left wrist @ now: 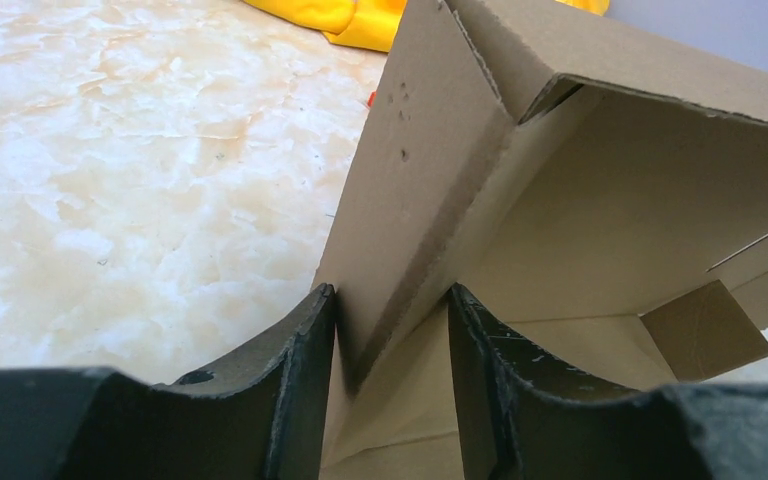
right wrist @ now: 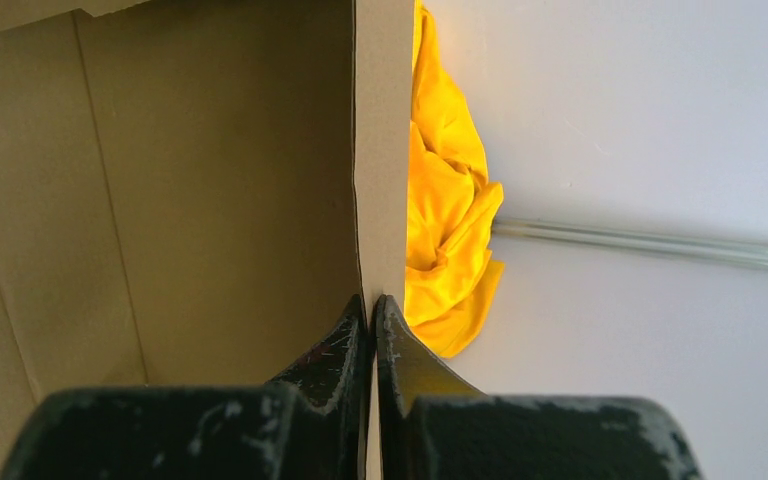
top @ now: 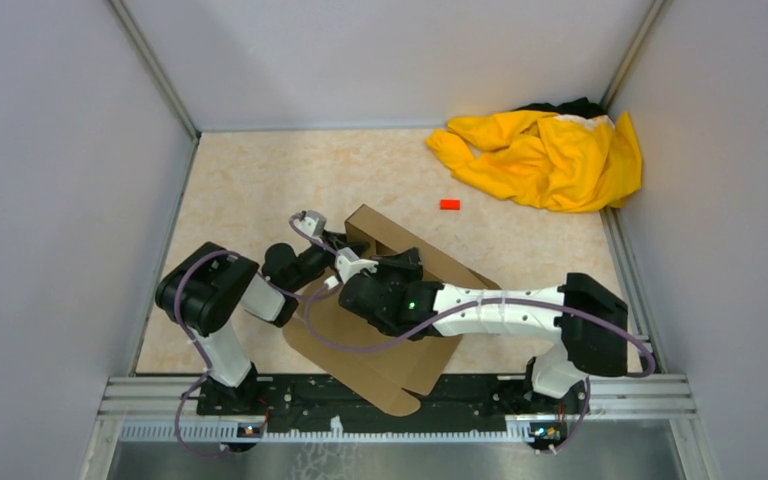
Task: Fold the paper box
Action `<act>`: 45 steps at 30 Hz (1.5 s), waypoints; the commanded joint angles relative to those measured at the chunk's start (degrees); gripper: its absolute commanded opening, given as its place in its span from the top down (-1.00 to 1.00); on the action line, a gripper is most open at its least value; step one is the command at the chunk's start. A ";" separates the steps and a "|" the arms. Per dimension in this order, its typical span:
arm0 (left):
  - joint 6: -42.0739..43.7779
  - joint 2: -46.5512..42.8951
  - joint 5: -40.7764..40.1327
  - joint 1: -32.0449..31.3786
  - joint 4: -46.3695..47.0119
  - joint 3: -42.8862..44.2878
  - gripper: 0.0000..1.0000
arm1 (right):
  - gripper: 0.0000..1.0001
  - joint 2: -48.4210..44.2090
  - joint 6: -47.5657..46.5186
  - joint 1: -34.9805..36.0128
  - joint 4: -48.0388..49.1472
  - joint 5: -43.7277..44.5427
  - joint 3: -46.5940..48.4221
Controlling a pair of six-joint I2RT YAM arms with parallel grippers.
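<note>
The paper box [top: 390,365] is a brown corrugated sheet, partly folded, lying between the two arms near the table's front. My left gripper [top: 343,262] is at its left raised side. In the left wrist view its jaws [left wrist: 390,300] stand apart astride an upright folded wall of the box [left wrist: 420,200]; the wall rests against the left finger [left wrist: 305,370]. My right gripper [top: 385,278] reaches in from the right. In the right wrist view it [right wrist: 373,302] is shut on the thin edge of an upright box panel [right wrist: 210,180].
A crumpled yellow cloth garment [top: 545,155] lies in the back right corner, with a tiny red block [top: 449,204] just left of it. Grey walls enclose the beige table [top: 250,180] on three sides. A metal rail [top: 400,385] runs along the front.
</note>
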 commanded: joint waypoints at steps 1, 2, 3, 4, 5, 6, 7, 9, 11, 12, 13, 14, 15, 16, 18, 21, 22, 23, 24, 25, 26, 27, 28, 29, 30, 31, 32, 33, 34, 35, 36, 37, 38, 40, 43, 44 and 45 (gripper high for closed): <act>0.60 1.41 -4.95 0.08 2.23 -0.76 0.13 | 1.00 -0.38 5.30 -0.93 -0.13 -12.79 1.35; 0.67 1.24 -5.52 0.01 2.36 -0.91 0.14 | 1.00 -0.47 5.52 -1.22 -0.36 -13.36 1.32; 0.89 1.04 -6.24 -0.09 2.32 -1.02 0.15 | 1.00 -0.52 5.73 -1.46 -0.54 -13.87 1.38; 1.03 0.86 -6.84 -0.28 2.30 -1.12 0.16 | 1.00 -0.62 5.95 -1.65 -0.85 -14.43 1.61; 1.20 0.68 -7.23 -0.30 2.11 -1.14 0.16 | 1.00 -0.72 6.25 -1.84 -1.15 -14.92 1.85; 1.31 0.43 -7.59 -0.36 1.90 -1.09 0.16 | 1.00 -0.78 6.39 -2.03 -1.42 -15.43 2.11; 1.36 0.25 -7.73 -0.39 1.68 -1.01 0.17 | 1.00 -0.90 6.54 -2.29 -1.86 -16.04 2.39; 1.56 -0.08 -7.42 -0.45 0.67 -0.54 0.20 | 1.00 -0.89 6.86 -2.54 -2.64 -16.67 3.13; 1.68 -0.26 -7.12 -0.43 -1.10 0.41 0.24 | 1.00 -0.86 7.05 -2.68 -3.35 -16.90 3.84; 1.76 -0.19 -6.87 -0.40 -1.59 0.78 0.25 | 1.00 -0.87 7.33 -2.76 -3.77 -17.10 4.14; 1.65 -0.22 -6.83 -0.44 -1.84 0.95 0.26 | 1.00 -1.03 7.89 -2.85 -4.46 -17.31 4.60; 1.49 -0.26 -6.68 -0.43 -1.95 1.04 0.26 | 1.00 -1.39 8.48 -2.91 -4.91 -17.55 4.82; 1.28 -0.31 -6.31 -0.44 -2.19 1.24 0.27 | 1.00 -1.77 9.12 -2.95 -5.44 -17.79 5.08; 1.25 -0.45 -6.12 -0.38 -2.79 1.43 0.28 | 0.95 -2.09 9.86 -3.02 -5.74 -18.00 5.39; 1.24 -0.82 -5.61 -0.43 -4.06 1.81 0.31 | 0.86 -2.97 12.01 -3.33 -7.80 -18.77 6.47; 1.15 -1.72 -5.05 -0.40 -5.60 2.05 0.35 | 0.65 -4.25 15.74 -3.47 -10.63 -18.75 8.13; 1.03 -2.05 -4.81 -0.37 -6.32 2.17 0.36 | 0.58 -4.74 17.62 -3.51 -12.07 -18.41 8.84; 0.87 -2.30 -4.59 -0.32 -6.88 2.26 0.36 | 0.54 -5.39 20.16 -3.56 -13.21 -18.26 9.64; 0.69 -2.49 -4.36 -0.36 -7.04 2.33 0.37 | 0.52 -6.27 21.86 -3.57 -13.92 -18.47 10.17; 0.49 -2.73 -4.17 -0.32 -7.46 2.44 0.37 | 0.51 -7.35 23.62 -3.57 -14.55 -19.01 10.67; 0.41 -3.04 -3.99 -0.35 -8.71 2.66 0.38 | 0.49 -8.85 25.33 -3.57 -15.19 -19.61 11.10; 0.26 -3.32 -4.00 -0.34 -9.58 2.86 0.38 | 0.45 -10.18 28.09 -3.57 -15.82 -20.15 11.26; 0.05 -3.80 -3.93 -0.34 -10.51 3.09 0.38 | 0.41 -11.74 30.24 -3.57 -16.21 -20.74 11.23; -0.06 -4.33 -3.92 -0.36 -11.71 3.28 0.38 | 0.36 -13.43 32.26 -3.57 -16.53 -21.54 11.06; -0.23 -4.88 -4.05 -0.33 -13.03 3.52 0.38 | 0.31 -15.49 34.44 -3.57 -16.13 -22.56 10.41; -0.27 -5.51 -4.32 -0.34 -14.45 3.72 0.38 | 0.28 -17.76 36.36 -3.57 -15.23 -23.92 9.19; -0.37 -6.23 -4.53 -0.37 -15.71 3.84 0.38 | 0.26 -20.06 38.04 -3.57 -13.89 -25.32 7.73; -0.53 -6.74 -4.76 -0.32 -16.96 3.99 0.38 | 0.23 -22.41 39.61 -3.57 -12.72 -26.57 5.57; -0.66 -7.29 -4.91 -0.36 -18.29 4.26 0.38 | 0.22 -24.41 41.24 -3.59 -12.06 -27.31 4.12; -0.69 -7.77 -4.93 -0.35 -19.93 4.63 0.38 | 0.20 -26.56 42.89 -3.57 -11.64 -27.86 2.80; -0.80 -8.29 -4.96 -0.35 -21.67 5.07 0.38 | 0.19 -28.46 44.32 -3.57 -10.76 -28.74 1.40; -1.06 -8.70 -5.13 -0.32 -23.21 5.47 0.38 | 0.18 -30.28 45.66 -3.57 -9.87 -29.88 -0.13; -1.12 -8.97 -5.15 -0.36 -25.07 6.13 0.38 | 0.18 -32.04 46.89 -3.57 -8.74 -31.40 -1.93; -1.53 -9.30 -5.20 -0.35 -27.90 7.21 0.38 | 0.18 -34.32 49.07 -3.54 -7.14 -33.34 -5.15; -2.51 -9.53 -5.66 -0.36 -31.08 8.59 0.41 | 0.23 -35.10 51.71 -3.57 -6.50 -34.74 -8.67; -2.91 -9.50 -5.93 -0.31 -32.00 9.12 0.41 | 0.25 -34.94 52.31 -3.50 -5.98 -35.42 -9.60; -3.23 -9.50 -6.10 -0.32 -32.83 9.40 0.42 | 0.28 -34.84 52.99 -3.48 -4.82 -36.16 -10.55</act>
